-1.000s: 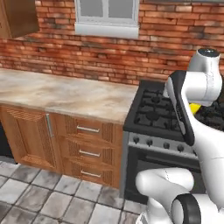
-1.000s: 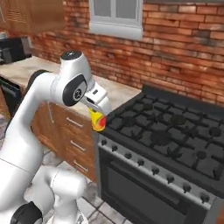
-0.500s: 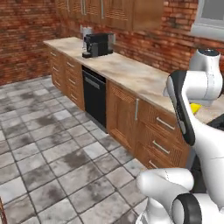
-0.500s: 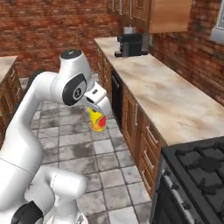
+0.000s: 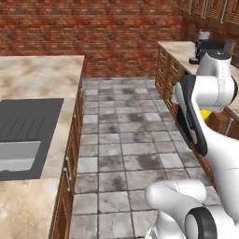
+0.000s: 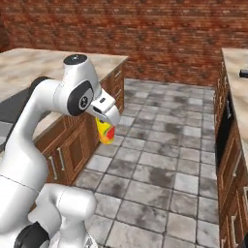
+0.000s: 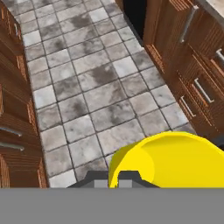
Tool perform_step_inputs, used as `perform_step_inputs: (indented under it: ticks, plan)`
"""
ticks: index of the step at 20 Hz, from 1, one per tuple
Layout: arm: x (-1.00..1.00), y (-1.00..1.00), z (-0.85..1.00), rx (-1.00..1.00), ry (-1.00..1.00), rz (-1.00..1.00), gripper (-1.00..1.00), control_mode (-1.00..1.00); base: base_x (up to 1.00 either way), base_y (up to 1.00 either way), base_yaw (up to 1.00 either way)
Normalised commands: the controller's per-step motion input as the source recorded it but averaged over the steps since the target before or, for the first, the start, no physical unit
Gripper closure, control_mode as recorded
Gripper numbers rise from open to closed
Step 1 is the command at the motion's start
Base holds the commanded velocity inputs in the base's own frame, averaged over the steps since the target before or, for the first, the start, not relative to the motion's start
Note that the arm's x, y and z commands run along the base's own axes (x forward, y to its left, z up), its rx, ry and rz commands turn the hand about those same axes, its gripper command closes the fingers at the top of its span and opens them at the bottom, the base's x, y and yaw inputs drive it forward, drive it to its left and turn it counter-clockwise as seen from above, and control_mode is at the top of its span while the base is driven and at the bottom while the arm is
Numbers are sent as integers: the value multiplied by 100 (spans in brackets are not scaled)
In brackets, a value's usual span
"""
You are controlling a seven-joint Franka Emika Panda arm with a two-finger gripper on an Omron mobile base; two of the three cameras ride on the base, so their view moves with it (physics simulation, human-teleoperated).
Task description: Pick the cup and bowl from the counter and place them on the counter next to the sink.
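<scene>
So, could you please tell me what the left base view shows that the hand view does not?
Left base view alone: the dark grey sink set in the marbled counter, the brick wall, and a black appliance on the far worktop. Hand view alone: the cup's open inside, seen from above the tiles. Both: the yellow cup, the tiled floor and wooden cabinet fronts.

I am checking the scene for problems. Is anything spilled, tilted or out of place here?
Nothing stands out. The tool is shut on the cup, carried above the tiled floor beside the counter with the sink. No spill shows on the floor.
</scene>
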Motion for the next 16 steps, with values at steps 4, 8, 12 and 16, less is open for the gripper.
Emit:
perform_step_inputs:
  ticks: [4,8,12,16]
  plan:
    - [0,0,0,0,0,0,100,100,66,-9,29]
    - [0,0,0,0,0,0,100,100,24,-10,76]
    - [0,0,0,0,0,0,100,100,21,-13,81]
    - [0,0,0,0,0,0,100,100,30,-45,78]
